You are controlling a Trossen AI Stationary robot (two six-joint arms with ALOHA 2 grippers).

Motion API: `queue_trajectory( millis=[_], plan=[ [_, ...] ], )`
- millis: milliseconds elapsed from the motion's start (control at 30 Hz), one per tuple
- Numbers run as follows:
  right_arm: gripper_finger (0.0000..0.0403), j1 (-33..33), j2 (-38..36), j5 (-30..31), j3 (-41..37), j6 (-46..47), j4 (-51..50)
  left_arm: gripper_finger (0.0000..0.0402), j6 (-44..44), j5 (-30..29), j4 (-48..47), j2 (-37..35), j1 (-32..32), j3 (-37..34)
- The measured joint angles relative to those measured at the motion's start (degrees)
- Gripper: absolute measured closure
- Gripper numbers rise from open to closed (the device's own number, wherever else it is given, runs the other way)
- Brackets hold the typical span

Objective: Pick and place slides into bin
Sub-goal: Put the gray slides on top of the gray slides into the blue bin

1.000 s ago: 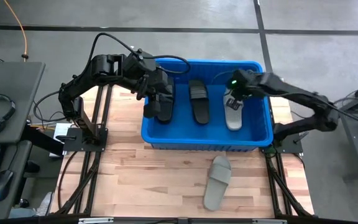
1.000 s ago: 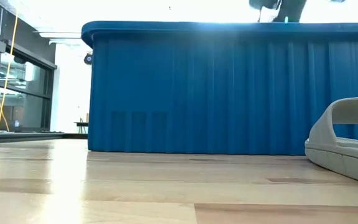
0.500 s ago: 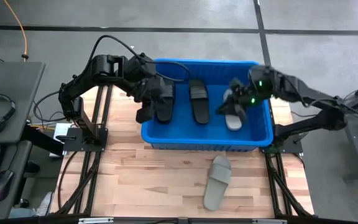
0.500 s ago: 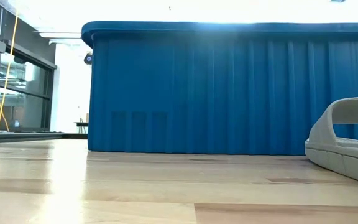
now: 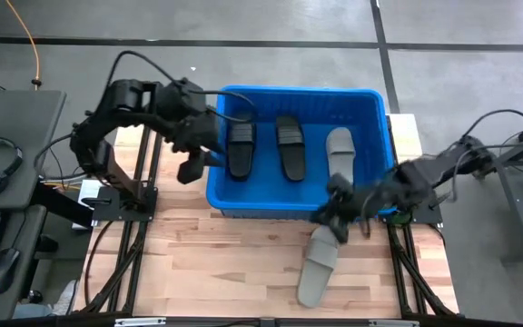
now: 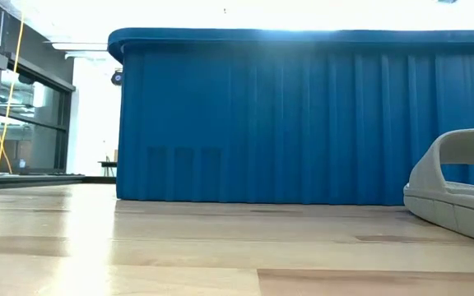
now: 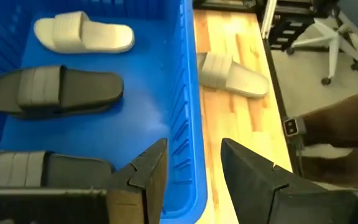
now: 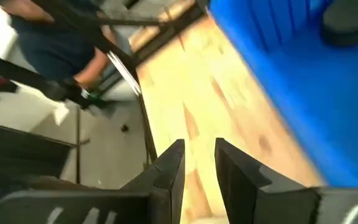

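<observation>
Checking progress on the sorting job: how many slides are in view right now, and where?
4. Inside the bin: two black slides and a grey slide. One more grey slide lies on the table. None seems hidden.

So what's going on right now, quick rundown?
Left gripper empty, open, outside the bin's left wall. Right gripper empty, above the last grey slide on the table. Three slides in bin. Nothing blocking.

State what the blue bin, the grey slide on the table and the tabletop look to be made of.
Bin: likely moulded plastic, glossy; ribbed walls and rolled rim show in the low view.
Grey slide on the table: probably foam or soft rubber, matte, one thick moulded piece with a wide strap.
Tabletop: wood, pale jointed strips with visible grain, lightly sealed by its sheen.
</observation>
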Motion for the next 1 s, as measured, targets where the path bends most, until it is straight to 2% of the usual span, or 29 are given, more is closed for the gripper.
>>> queue_trajectory(
  millis=[67, 233, 400, 533, 667, 767, 933, 1000],
  plan=[
    [0.0325, 2.70, 2.65, 0.77, 0.00, 3.14, -0.24, 0.0263, -1.40, -0.56, 0.02, -1.19, -1.13, 0.00],
    [0.0325, 8.90, 8.82, -2.17, 0.01, 11.38, -0.49, 0.0263, -4.11, -0.89, 0.02, -3.79, -3.84, 0.00],
    [0.0325, 16.49, 15.10, -0.02, 4.82, 20.52, -3.83, 0.0263, -6.29, -6.62, 0.02, -4.53, -7.43, 0.00],
    [0.0325, 20.20, 24.25, 2.12, 15.94, 24.87, -15.83, 0.0264, -8.85, -8.08, 0.04, -4.53, -9.60, 0.00],
    [0.0325, 21.14, 36.10, 1.85, 32.41, 24.13, -35.13, 0.0264, -10.74, -8.18, 0.31, -4.20, -11.54, 0.00],
    [0.0324, 21.49, 43.86, 4.55, 43.72, 23.94, -45.58, 0.0264, -11.65, -9.00, 0.29, -4.07, -12.40, -0.02],
    [0.0311, 21.93, 51.12, 7.09, 53.75, 23.12, -45.72, 0.0264, -11.72, -9.83, 0.31, -4.14, -13.29, -0.02],
    [0.0298, 22.24, 52.59, 6.94, 53.85, 23.67, -45.33, 0.0264, -11.72, -9.71, 0.31, -4.14, -13.29, -0.02]
  ],
)
